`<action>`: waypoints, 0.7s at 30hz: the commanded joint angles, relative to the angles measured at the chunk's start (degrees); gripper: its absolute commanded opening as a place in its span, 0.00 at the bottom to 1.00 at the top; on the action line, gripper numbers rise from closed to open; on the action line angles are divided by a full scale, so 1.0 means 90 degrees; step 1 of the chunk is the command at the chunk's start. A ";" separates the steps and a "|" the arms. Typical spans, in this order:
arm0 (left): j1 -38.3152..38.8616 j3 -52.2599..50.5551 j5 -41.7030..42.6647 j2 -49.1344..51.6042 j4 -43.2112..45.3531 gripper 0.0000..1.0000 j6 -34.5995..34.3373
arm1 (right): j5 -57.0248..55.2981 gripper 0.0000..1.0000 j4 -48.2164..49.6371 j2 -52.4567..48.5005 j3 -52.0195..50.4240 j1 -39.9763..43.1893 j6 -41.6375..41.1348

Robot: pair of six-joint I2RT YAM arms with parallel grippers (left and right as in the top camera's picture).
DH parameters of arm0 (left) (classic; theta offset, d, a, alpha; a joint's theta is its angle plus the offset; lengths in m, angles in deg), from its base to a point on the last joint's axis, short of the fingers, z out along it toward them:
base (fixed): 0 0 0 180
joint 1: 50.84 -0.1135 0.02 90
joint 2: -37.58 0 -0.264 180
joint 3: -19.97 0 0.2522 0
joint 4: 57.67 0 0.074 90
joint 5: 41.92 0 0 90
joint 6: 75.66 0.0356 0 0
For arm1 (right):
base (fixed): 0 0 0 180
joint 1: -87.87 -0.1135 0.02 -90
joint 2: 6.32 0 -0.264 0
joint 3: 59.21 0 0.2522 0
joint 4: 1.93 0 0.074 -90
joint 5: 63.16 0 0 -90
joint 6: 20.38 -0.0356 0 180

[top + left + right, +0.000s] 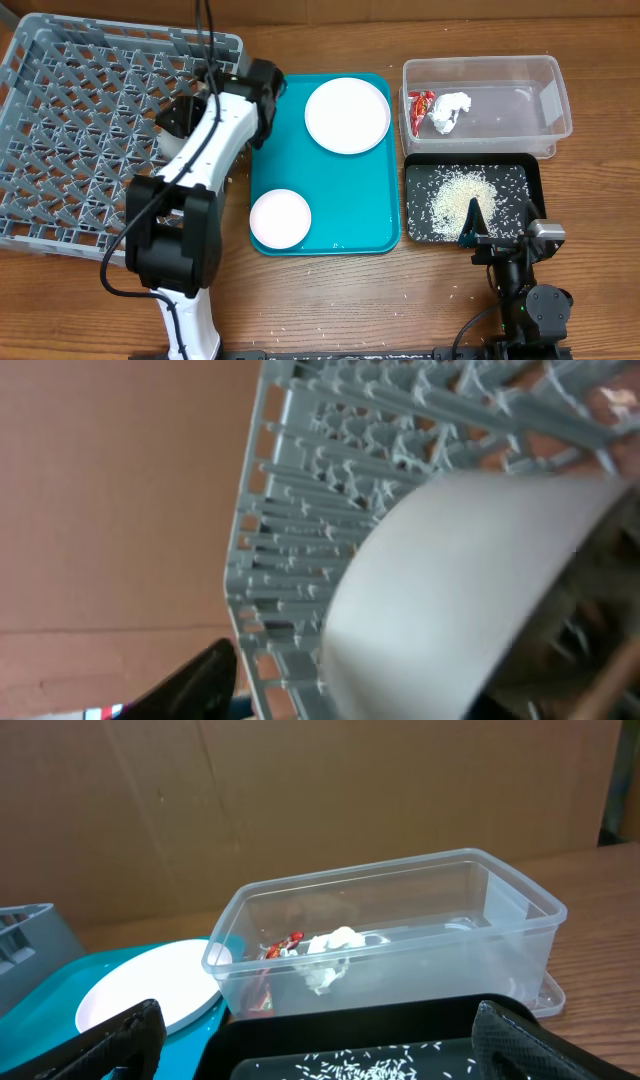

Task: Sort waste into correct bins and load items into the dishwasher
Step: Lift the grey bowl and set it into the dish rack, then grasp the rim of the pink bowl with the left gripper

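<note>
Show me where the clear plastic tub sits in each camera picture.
Overhead: the clear tub is at upper right, just behind the black tray.
Left wrist: not in it.
Right wrist: the tub fills the centre.
Shared landmark: the large round plate, left of the tub in both.

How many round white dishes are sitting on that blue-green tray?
2. A larger plate lies toward the far right corner of the tray, and a smaller dish sits at its near left corner. None seems hidden.
</note>
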 commanded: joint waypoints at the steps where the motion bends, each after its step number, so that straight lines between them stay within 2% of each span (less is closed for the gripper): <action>1: 0.0245 0.0274 0.0865 -0.0442 -0.0384 0.60 -0.0512 | 0.0010 1.00 0.0027 0.0044 -0.0063 0.0029 0.0022; 5: 0.0529 0.0884 0.2992 -0.1418 -0.0809 0.63 -0.0505 | 0.0010 1.00 0.0027 0.0044 -0.0063 0.0029 0.0022; 8: 0.0624 0.1015 0.5899 -0.2375 -0.0814 0.79 -0.0495 | 0.0010 1.00 0.0027 0.0044 -0.0063 0.0029 0.0022; 10: 0.0624 0.1015 0.7045 -0.2713 -0.1027 0.73 -0.0335 | 0.0010 1.00 0.0027 0.0044 -0.0063 0.0029 0.0022; 12: 0.0624 0.0928 0.7312 -0.2773 -0.1481 0.69 -0.0350 | 0.0010 1.00 0.0027 0.0044 -0.0063 0.0029 0.0022; 15: 0.0627 0.0095 0.7397 -0.2771 -0.1445 0.67 -0.0347 | 0.0010 1.00 0.0027 0.0044 -0.0063 0.0029 0.0022; 18: 0.0568 -0.2198 0.7349 -0.2764 -0.0112 0.64 -0.0804 | 0.0010 1.00 0.0027 0.0044 -0.0063 0.0032 0.0022; 21: 0.0466 -0.3113 0.7167 -0.2764 0.0801 0.56 -0.1098 | 0.0010 1.00 0.0027 0.0044 -0.0063 0.0029 0.0022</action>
